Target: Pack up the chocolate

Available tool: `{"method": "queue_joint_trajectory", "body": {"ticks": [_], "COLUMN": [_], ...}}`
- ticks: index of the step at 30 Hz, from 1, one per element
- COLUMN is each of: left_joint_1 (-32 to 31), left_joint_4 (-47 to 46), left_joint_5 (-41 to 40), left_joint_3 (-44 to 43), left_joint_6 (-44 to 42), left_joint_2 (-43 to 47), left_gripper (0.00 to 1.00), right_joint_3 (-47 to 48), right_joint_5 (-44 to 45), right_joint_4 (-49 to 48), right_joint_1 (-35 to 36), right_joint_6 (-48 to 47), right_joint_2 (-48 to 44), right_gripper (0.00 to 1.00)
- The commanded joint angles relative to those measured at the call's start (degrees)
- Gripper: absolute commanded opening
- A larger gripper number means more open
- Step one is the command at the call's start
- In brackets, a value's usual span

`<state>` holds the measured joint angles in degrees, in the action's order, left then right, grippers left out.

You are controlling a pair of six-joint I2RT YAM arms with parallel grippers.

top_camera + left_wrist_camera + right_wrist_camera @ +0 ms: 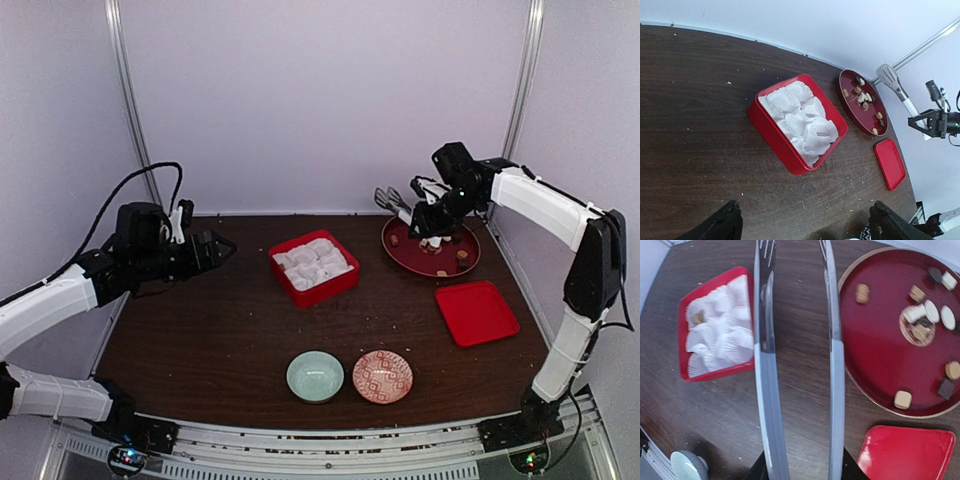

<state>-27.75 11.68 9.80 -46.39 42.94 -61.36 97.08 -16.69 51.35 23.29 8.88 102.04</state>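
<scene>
Most of the chocolate (903, 399) lies scattered on a round red plate (875, 355) to the right of the red box (771, 137) of paper cups (800, 117). One tan piece (698, 317) sits in a cup inside the box. The right jaws pinch silver tongs (765, 390), which reach out between box and plate. The left jaws stand spread, left of the box.

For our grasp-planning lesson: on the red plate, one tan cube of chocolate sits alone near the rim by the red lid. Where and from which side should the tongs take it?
Pinch the tan cube across two opposite flat faces, the tongs coming down from above. It stands clear of the dark piece, and the plate rim beside it would likely block a low approach.
</scene>
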Motion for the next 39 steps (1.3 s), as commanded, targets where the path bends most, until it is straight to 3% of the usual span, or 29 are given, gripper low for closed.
{"method": "queue_joint_trajectory", "body": {"ticks": [1,18,39], "left_joint_1": [0.36,0.38,0.39], "left_joint_4": [-0.7,0.62,0.52], "left_joint_5": [-0.61,-1.67,-1.56], "left_joint_3": [-0.1,-0.54,-1.06], "left_joint_6": [-0.28,-0.08,-0.11], "left_joint_2": [0.64,0.52,-0.85], "left_gripper": [0.91,0.9,0.9], "right_joint_3": [-5.9,-1.91,8.38], "right_joint_5": [5.53,11.34,11.74], "right_joint_4": [-1.19,-2.4,0.01], "right_joint_1": [-3.9,-4.95,-4.92], "right_joint_6": [-1.21,-0.2,0.85], "right_joint_2": [-1.38,11.94,22.87], "right_gripper": [0.33,0.36,0.34]}}
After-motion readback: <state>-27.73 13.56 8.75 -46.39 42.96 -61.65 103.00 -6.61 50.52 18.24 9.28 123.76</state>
